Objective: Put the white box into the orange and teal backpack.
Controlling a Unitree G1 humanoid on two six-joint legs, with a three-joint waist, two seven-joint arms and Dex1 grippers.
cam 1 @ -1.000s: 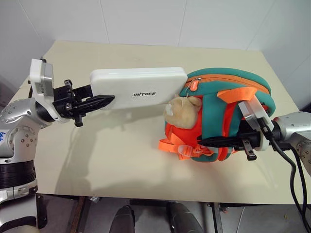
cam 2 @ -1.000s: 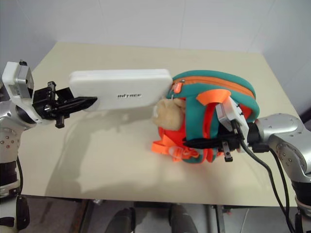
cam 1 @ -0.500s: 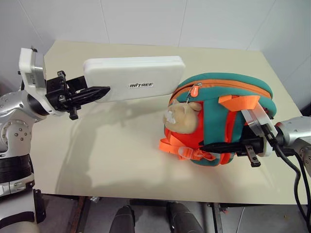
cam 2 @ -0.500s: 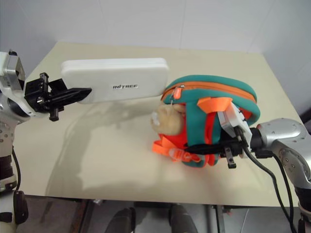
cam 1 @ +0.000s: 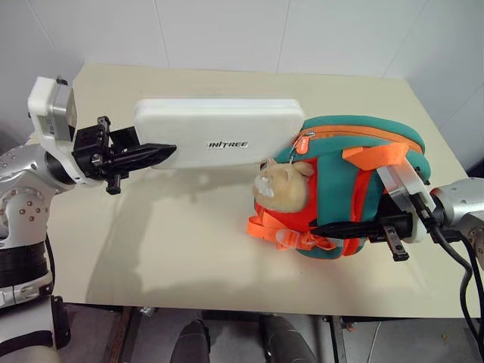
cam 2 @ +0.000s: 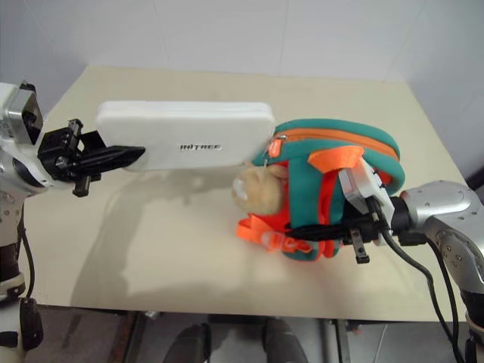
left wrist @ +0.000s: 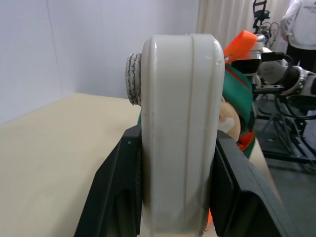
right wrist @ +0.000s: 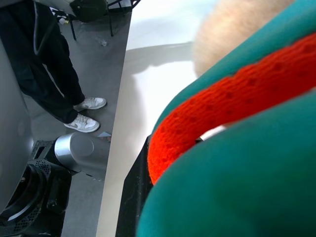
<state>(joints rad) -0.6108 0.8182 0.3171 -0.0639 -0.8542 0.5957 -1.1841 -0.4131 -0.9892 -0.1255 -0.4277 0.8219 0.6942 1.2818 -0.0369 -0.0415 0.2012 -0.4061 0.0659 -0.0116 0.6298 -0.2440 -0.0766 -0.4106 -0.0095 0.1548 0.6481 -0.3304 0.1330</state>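
Observation:
My left gripper (cam 1: 157,154) is shut on the left end of the white box (cam 1: 219,132) and holds it level above the table; its "UNITREE" lettering faces me. In the left wrist view the white box (left wrist: 180,123) stands edge-on between the two black fingers (left wrist: 123,192). The box's right end meets the top of the orange and teal backpack (cam 1: 355,178), near the zip pull. My right gripper (cam 1: 333,227) is shut on the backpack's lower edge from the right. I cannot tell whether the zip stands open. A tan plush toy (cam 1: 283,185) hangs on the backpack's left side.
The beige table (cam 1: 151,242) has free room left of the backpack and under the box. White walls stand behind the table. A person (left wrist: 301,24) stands beyond the table, and a person's legs (right wrist: 47,69) stand on the floor beside it.
The box drew back to the left, then came right again, and its far end now meets the backpack's top. The backpack has shifted slightly in my right gripper.

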